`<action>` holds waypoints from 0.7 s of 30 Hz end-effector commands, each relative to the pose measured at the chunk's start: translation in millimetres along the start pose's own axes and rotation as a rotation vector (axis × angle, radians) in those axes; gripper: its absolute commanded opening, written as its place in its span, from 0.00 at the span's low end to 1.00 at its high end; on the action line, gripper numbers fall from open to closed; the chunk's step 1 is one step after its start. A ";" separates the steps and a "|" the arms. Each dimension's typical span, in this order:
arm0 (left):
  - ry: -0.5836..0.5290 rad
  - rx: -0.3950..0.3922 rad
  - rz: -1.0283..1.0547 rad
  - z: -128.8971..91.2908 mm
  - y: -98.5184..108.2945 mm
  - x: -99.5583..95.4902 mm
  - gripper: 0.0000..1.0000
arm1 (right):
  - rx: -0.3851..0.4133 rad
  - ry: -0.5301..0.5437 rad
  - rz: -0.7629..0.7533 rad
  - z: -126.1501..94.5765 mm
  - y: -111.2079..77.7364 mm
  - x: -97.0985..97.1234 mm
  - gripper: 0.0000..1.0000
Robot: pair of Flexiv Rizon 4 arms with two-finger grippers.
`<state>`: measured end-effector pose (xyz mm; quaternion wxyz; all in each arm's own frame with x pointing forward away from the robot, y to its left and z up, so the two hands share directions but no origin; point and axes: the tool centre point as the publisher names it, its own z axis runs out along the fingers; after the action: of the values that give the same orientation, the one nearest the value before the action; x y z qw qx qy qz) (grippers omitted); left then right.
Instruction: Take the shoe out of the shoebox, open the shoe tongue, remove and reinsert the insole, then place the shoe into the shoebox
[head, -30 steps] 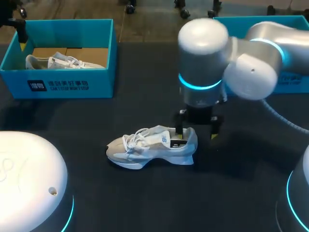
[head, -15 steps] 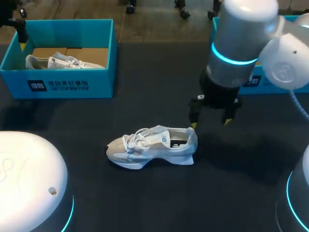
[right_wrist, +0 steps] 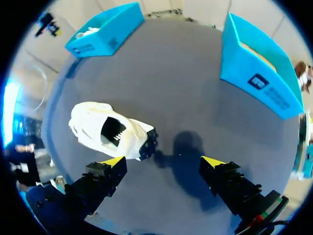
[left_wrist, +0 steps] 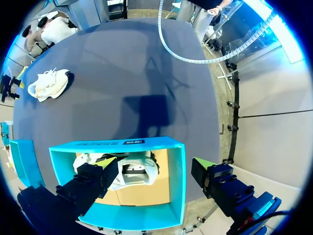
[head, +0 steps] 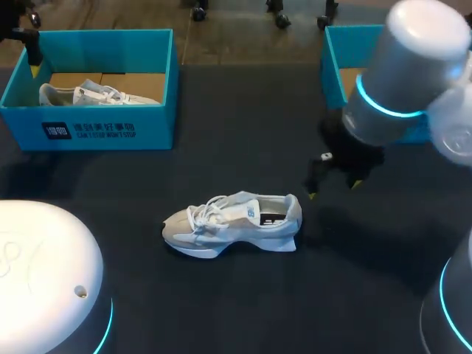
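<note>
right pincer: empty, spread | shoe: beside one finger

Robotics lab: dark bench w/ robot arm.

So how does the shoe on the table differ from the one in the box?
The shoe on the table lies fully in view on the dark top; the shoe in the box is half hidden by the shoebox wall. The right pincer hangs open by the table shoe's heel; the left pincer hangs open over the boxed one. Both are pale laced trainers.
</note>
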<state>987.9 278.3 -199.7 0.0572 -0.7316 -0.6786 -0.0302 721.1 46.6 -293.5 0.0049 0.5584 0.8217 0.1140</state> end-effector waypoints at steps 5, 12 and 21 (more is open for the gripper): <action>0.002 -0.001 0.000 0.1 -0.1 0.2 1.00 | -0.527 0.377 -0.411 -5.5 -28.3 -11.6 1.00; 0.002 -0.001 0.000 0.1 -0.1 0.2 1.00 | -0.673 0.383 -0.767 -0.3 -18.1 -29.2 1.00; 0.002 -0.001 0.000 0.1 -0.1 0.2 1.00 | -0.587 0.352 -0.960 -0.3 -18.1 -27.8 1.00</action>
<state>987.8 278.3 -199.7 0.0572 -0.7316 -0.6787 -0.0302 717.2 19.0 -297.7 0.0327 0.2764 0.9101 0.3071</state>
